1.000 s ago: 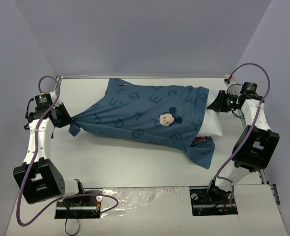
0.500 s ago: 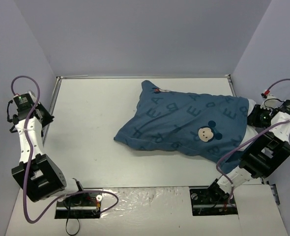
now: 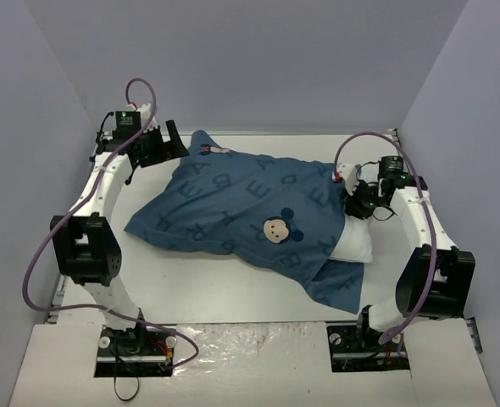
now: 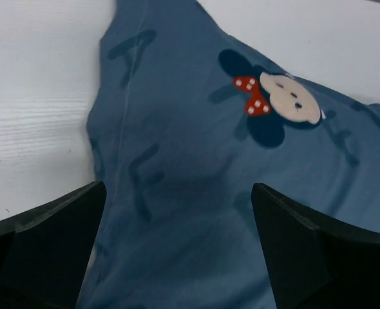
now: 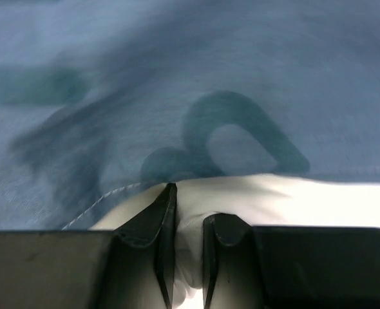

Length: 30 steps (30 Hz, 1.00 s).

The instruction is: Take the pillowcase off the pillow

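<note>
So the pillowcase (image 3: 233,212) is sprawled across the middle of the table (image 3: 191,284), one corner way up at the far left and the loose end flopped toward the near right; it looks puffed up along most of its length, with a mouse face (image 3: 275,227) on top; the pillow (image 3: 354,246) only pokes out white at the right end, under the blue edge. Your right gripper (image 5: 190,215) is right at that end, fingers squeezed nearly together with a fold of white pillow pinched between them and the hem of the case just above the tips; so it's got the pillow, not the case. Your left gripper (image 4: 177,190) is over at the far-left corner, jaws spread wide, nothing in them; its wrist view looks down on blue fabric with a second mouse face (image 4: 294,105) and a red dotted bow (image 4: 252,103); can't tell whether the tips touch the cloth.
</note>
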Available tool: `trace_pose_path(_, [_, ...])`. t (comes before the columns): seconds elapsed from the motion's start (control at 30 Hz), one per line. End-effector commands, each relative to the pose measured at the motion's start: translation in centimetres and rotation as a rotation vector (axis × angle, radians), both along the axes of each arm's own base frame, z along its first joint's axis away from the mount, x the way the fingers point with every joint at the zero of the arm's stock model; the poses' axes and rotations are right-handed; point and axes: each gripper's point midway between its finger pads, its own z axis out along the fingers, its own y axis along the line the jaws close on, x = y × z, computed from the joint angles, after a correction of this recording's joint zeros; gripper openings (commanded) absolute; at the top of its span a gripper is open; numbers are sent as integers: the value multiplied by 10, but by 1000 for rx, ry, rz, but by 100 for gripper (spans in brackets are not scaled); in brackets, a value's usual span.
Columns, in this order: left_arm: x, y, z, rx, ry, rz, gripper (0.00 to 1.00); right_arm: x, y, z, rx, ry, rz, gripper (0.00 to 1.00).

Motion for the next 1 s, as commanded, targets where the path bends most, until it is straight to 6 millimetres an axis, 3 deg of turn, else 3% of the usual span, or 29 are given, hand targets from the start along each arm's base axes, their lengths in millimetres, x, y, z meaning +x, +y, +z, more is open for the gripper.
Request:
trace_pose_path(0.0, [25, -8, 15, 29, -20, -20, 97, -15, 0, -10, -156, -29, 240, 0])
trace_pose_path(0.17, [55, -4, 9, 67, -20, 5, 97, -7, 4, -9, -212, -73, 361, 2])
trace_pose_path(0.2, [62, -4, -5, 64, 7, 14, 97, -6, 6, -10, -208, -73, 372, 2])
trace_pose_path(0.23, [68, -5, -5, 54, 6, 21, 97, -6, 7, -10, -201, -71, 377, 2])
trace_pose_path(0.27, [72, -10, -20, 38, 35, 17, 98, -7, 9, -10, -192, -64, 373, 2])
trace_pose_path(0.33, [78, -31, -25, -26, 38, -22, 97, -10, 16, -10, -154, -48, 366, 4])
trace_pose_path(0.37, [78, -46, -39, -39, 65, -51, 97, -13, 18, -11, -135, -34, 351, 6])
trace_pose_path(0.47, [74, -79, -58, -83, 110, -122, 99, -21, 25, -13, -79, 3, 298, 10])
trace_pose_path(0.5, [71, -81, -65, -90, 132, -118, 100, -23, 25, -15, -71, 16, 279, 12])
trace_pose_path(0.57, [63, -85, -79, -114, 173, -130, 83, -23, 21, -14, -34, 45, 191, 24])
trace_pose_path(0.63, [60, -81, -82, -110, 173, -124, 74, -12, 13, -4, 18, 35, 88, 32])
trace_pose_path(0.67, [55, -77, -82, -107, 172, -115, 68, -4, -7, -2, 36, 38, -18, 35])
trace_pose_path(0.7, [61, -67, -75, -124, 137, -83, 47, 2, -19, 2, 92, 74, -172, 37])
trace_pose_path(0.73, [62, -61, -69, -138, 115, -65, 38, 17, -35, 18, 115, 42, -251, 40])
trace_pose_path(0.77, [61, -54, -48, -154, 66, -50, 30, 22, -63, 18, 165, 59, -370, 43])
trace_pose_path(0.8, [62, -49, -46, -175, 31, -28, 20, 27, -74, 24, 232, 82, -486, 47])
trace_pose_path(0.83, [63, -37, -37, -177, -8, -6, 3, 39, -87, 40, 263, 58, -543, 53])
trace_pose_path(0.87, [59, -33, -12, -175, -76, -3, 2, 44, -95, 39, 298, 77, -592, 59])
trace_pose_path(0.93, [53, -21, -11, -146, -133, 1, 2, 52, -95, 48, 382, 104, -668, 71])
trace_pose_path(0.97, [51, -20, 12, -130, -218, -18, 2, 59, -93, 54, 416, 99, -677, 79])
